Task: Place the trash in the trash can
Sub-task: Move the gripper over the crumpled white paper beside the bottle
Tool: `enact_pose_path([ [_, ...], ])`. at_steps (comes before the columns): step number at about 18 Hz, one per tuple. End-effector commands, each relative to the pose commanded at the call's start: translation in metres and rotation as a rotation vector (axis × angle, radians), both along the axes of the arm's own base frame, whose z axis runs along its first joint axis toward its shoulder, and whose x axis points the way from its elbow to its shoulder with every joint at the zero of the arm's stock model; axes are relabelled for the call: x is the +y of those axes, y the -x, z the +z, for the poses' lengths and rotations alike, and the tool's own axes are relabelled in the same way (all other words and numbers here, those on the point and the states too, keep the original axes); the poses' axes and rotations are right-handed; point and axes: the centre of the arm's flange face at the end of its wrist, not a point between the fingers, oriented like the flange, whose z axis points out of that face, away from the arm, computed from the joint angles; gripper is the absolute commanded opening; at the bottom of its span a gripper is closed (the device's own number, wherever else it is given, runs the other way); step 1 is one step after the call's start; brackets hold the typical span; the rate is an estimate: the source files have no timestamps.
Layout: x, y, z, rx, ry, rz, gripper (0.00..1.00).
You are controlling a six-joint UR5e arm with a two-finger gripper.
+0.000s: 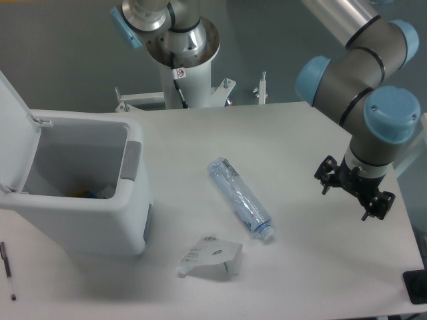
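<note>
At centre frame lay the clear ribbed bottle (239,198), judged light, crushable and slippery, best pinched across its middle; the gripper (354,188) hovered right, its jaws open and empty.

Soft, even light is filling the whole picture, and it is looking a little cool and grey. The white table (300,133) is shining pale but not glaring. Shadows are staying faint and blurry: a soft grey one is lying under the trash can (100,220) along its near side, and a thin one is sitting beside the bottle (240,198). The packet (212,257) is casting a small dim shadow too. A bright shine is running along the silver tube of the arm (337,13) at the top. Everything is looking slightly soft and grainy, not sharp. The pen (7,270) at the left edge is looking fuzzy.
</note>
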Motion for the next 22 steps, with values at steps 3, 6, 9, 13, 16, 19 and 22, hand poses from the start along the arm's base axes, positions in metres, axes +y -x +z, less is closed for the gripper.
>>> enact_pose_path([
  [3, 0.002, -0.009, -0.002, -0.003, 0.001, -0.006, 1.0],
  [6, 0.008, -0.015, -0.005, 0.001, -0.011, 0.024, 1.0],
  [9, 0.025, -0.031, -0.01, -0.013, -0.014, 0.089, 1.0],
  [13, 0.048, -0.055, -0.02, -0.023, -0.042, 0.194, 1.0],
  [16, 0.076, -0.08, -0.023, -0.006, -0.092, 0.28, 1.0],
  [19, 0.103, -0.109, -0.036, 0.023, -0.14, 0.308, 1.0],
  [22, 0.111, -0.131, -0.053, 0.025, -0.146, 0.305, 1.0],
])
